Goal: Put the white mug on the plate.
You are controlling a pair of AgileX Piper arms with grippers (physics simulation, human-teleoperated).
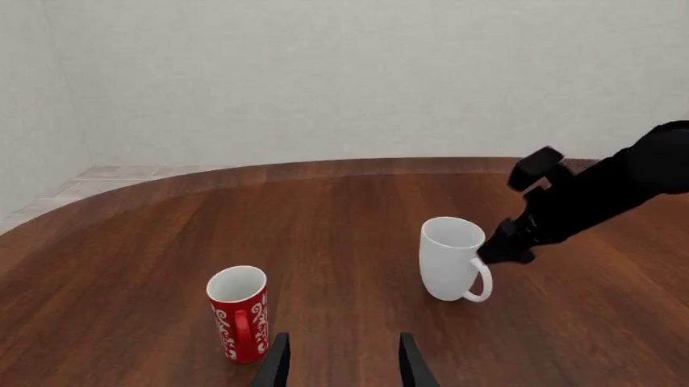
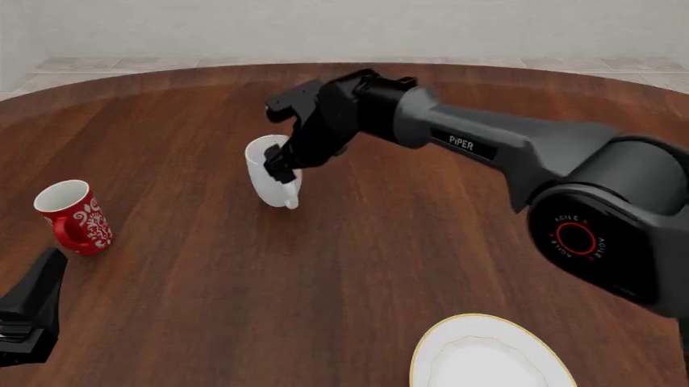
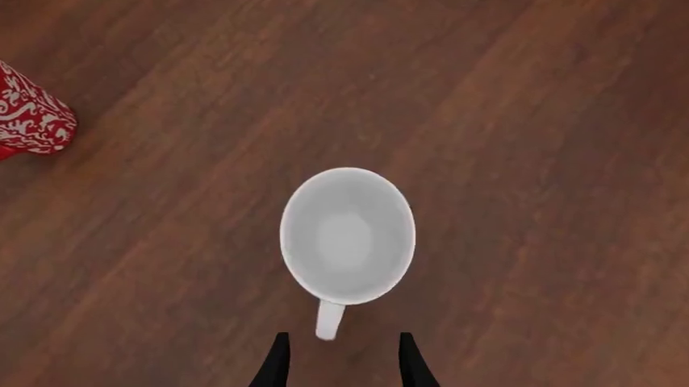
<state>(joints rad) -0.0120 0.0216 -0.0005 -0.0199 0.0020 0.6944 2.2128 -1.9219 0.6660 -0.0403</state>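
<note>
The right arm (image 2: 485,149) reached forward and leftward across the wooden tabletop (image 2: 409,242), its wrist bent downward so that the right end effector (image 2: 282,165) hung just above the white mug (image 2: 267,179). In the right wrist view its two fingers (image 3: 276,363) were spread apart, gripping nothing, with the mug's loop handle (image 3: 329,321) lying between their tips while the open mouth of the mug faced the camera. The white mug stood upright on the tabletop in the middle-left area, its handle turned toward the arms' side. The left end effector (image 2: 31,310) sat low at the near left edge of the front view; the left wrist view showed its fingers (image 1: 273,364) parted too and empty. A red mug (image 2: 73,216) with a white swirl pattern stood upright to the left of the white mug, well apart from it. The plate (image 2: 490,355), white with a gold rim, lay at the near right of the tabletop, well apart from both mugs, with bare wood between it and the white mug.
</note>
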